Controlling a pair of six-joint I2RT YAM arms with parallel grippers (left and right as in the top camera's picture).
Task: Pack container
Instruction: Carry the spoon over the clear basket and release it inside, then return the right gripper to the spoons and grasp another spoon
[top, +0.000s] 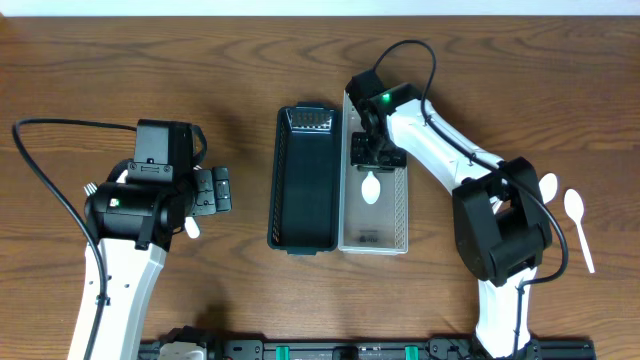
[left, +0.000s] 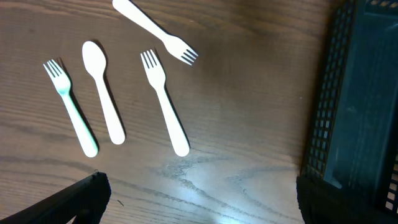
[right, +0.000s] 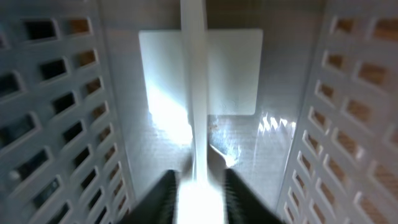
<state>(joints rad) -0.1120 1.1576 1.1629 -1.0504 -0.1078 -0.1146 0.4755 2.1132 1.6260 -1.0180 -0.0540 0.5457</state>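
My right gripper is down inside the white slotted container and is opening around a white spoon. In the right wrist view the spoon handle runs up from between the fingers, with the container walls close on both sides. A black slotted container stands next to the white one, on its left. My left gripper is open and empty, just left of the black container. In the left wrist view its jaws hover over bare wood.
Three white forks and a white spoon lie on the table ahead of the left gripper, and the black container's wall is on the right. Two more white spoons lie at the far right.
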